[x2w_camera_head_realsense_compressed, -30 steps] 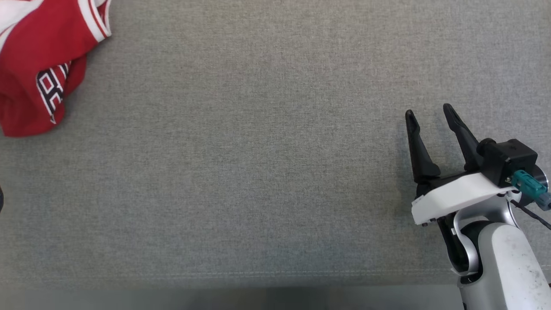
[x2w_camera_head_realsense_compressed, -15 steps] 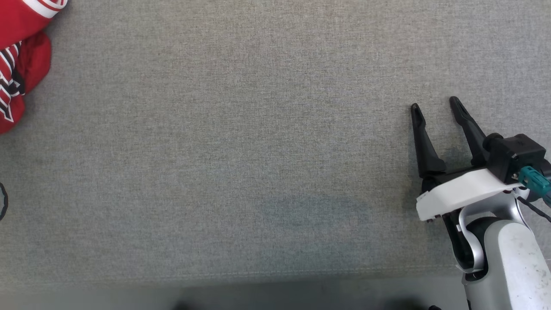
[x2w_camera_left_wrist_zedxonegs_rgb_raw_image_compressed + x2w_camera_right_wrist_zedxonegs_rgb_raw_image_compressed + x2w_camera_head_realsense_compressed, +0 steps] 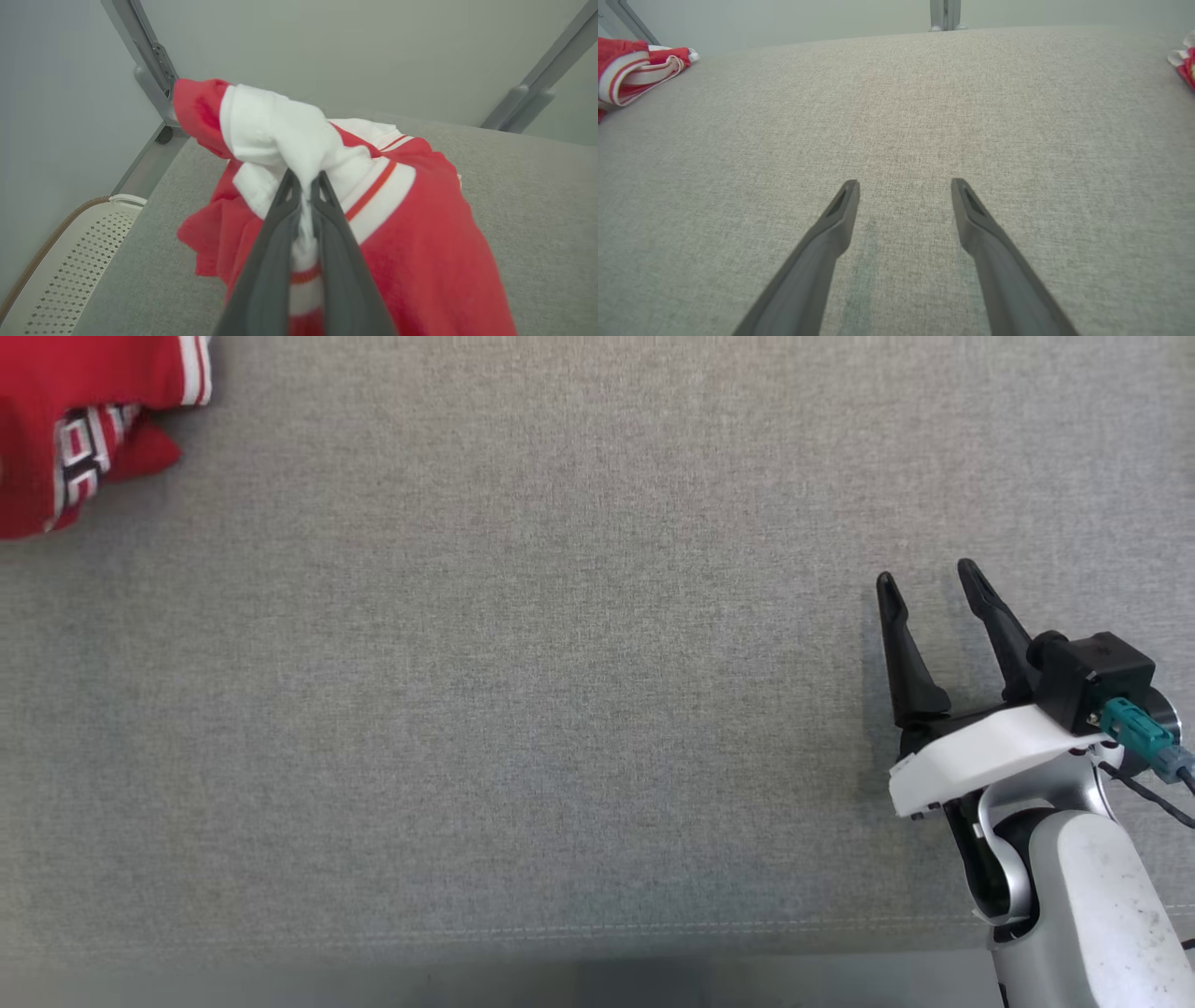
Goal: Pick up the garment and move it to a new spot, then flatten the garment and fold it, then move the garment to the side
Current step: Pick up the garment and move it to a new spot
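Note:
The garment (image 3: 84,420) is a crumpled red top with white striped trim and dark lettering, lying at the far left top corner of the grey table in the head view. In the left wrist view my left gripper (image 3: 306,179) is shut on a white fold of the garment (image 3: 411,233), which bunches up around the fingertips. My right gripper (image 3: 924,577) stands open over bare table at the right, far from the cloth. The right wrist view shows my right gripper (image 3: 905,185) with nothing between its fingers, and the garment (image 3: 630,72) at the far left.
The grey fabric tabletop (image 3: 560,709) spreads wide between the garment and my right arm; its front edge runs along the bottom. A white perforated basket (image 3: 60,261) sits beside the table's left side. Grey frame posts (image 3: 149,60) rise behind. A red-and-white scrap (image 3: 1186,63) lies at the far right.
The garment has shifted at the left edge. My left gripper has closed on the garment's white fold. The right gripper stays open in place.

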You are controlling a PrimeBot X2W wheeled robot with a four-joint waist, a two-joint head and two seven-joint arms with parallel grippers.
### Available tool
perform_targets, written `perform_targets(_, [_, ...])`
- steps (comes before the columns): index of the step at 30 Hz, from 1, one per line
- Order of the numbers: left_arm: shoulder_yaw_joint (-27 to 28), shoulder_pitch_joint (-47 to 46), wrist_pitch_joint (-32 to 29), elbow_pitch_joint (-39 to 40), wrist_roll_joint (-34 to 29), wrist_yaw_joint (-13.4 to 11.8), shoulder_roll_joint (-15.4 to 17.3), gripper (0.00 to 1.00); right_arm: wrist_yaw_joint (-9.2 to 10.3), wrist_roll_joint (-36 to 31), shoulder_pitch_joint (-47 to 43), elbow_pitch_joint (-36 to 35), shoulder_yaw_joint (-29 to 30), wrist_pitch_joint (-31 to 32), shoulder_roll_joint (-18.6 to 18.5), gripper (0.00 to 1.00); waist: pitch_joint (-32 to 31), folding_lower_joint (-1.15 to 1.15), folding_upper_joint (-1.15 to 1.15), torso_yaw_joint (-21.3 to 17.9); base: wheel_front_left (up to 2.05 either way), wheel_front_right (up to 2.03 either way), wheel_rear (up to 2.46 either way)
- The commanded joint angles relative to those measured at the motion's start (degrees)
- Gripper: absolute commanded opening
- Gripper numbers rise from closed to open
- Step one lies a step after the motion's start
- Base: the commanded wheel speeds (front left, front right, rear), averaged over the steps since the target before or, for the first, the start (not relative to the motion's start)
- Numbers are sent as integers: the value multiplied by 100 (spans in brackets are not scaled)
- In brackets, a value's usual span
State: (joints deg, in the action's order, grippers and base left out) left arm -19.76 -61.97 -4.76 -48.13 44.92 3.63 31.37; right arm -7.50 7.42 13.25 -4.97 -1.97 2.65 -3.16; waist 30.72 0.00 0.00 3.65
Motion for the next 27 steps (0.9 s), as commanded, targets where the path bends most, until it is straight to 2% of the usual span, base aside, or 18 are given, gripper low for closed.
perform_targets(1, [-113,-150,55,110,-123,77,-88,0,1,68,58,101,7,-86,-13,100,-317,0,0,-4,0,0,0])
perform_targets(8, [-481,-341,-49,477,-282,226,-346,0,1,166,-31,377,-20,-251,10,100,-806,0,0,-122,0,0,0])
perform_targets(15, [-883,-218,-340,989,-220,301,-782,0,1,374,-160,678,-77,-421,20,100,-1289,0,0,-340,0,0,0])
perform_targets(20, [-1156,78,-498,1406,-76,338,-1162,0,1,471,-271,819,-95,-507,18,100,-1464,0,0,-495,0,0,0])
perform_targets(26, [-1322,541,-295,1592,65,237,-1727,0,1,558,-315,877,-143,-550,19,100,-1490,0,0,-656,0,0,0])
perform_targets(27, [-1372,683,-169,1538,88,203,-1915,0,1,586,-285,881,-176,-573,20,100,-1462,0,0,-721,0,0,0])
